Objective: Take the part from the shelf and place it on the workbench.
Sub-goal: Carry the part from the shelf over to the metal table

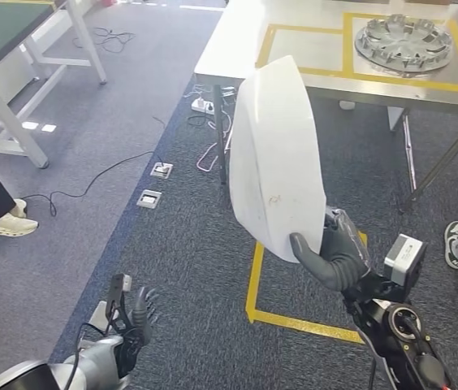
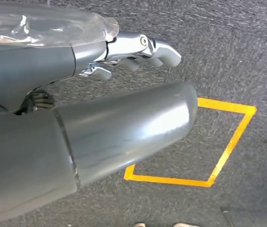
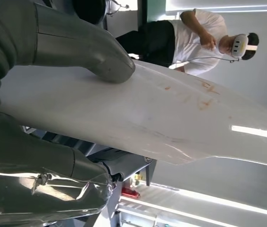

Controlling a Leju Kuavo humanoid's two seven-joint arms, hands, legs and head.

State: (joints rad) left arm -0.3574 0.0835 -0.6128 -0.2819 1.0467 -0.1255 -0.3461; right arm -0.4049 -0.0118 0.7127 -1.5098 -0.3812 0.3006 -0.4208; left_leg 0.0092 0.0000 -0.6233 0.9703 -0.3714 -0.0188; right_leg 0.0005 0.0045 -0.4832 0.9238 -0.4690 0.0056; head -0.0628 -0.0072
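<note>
Nearest, the floor is dark grey carpet (image 1: 190,268), changing to a lighter grey strip on the left. A square of yellow tape (image 1: 255,280) is stuck to the carpet just below the raised part.

The left hand (image 1: 133,325) hangs low over the carpet, holding nothing, its fingers (image 2: 153,49) loosely apart and slightly bent. The right hand (image 1: 337,252) grips the lower edge of the white curved panel (image 1: 275,158), thumb pressed on its face, and holds it upright in the air between the robot and the workbench. The panel carries a few faint orange marks.

At the right edge are a person's shoes (image 1: 456,244) on the carpet. 2 floor sockets (image 1: 155,184) sit in the carpet on the left, with loose cables trailing near them.

Farther off stands the workbench (image 1: 245,41), its pale top marked with yellow tape boxes; a silver wheel cover (image 1: 404,41) lies in the right box. The panel hides part of its front edge.
</note>
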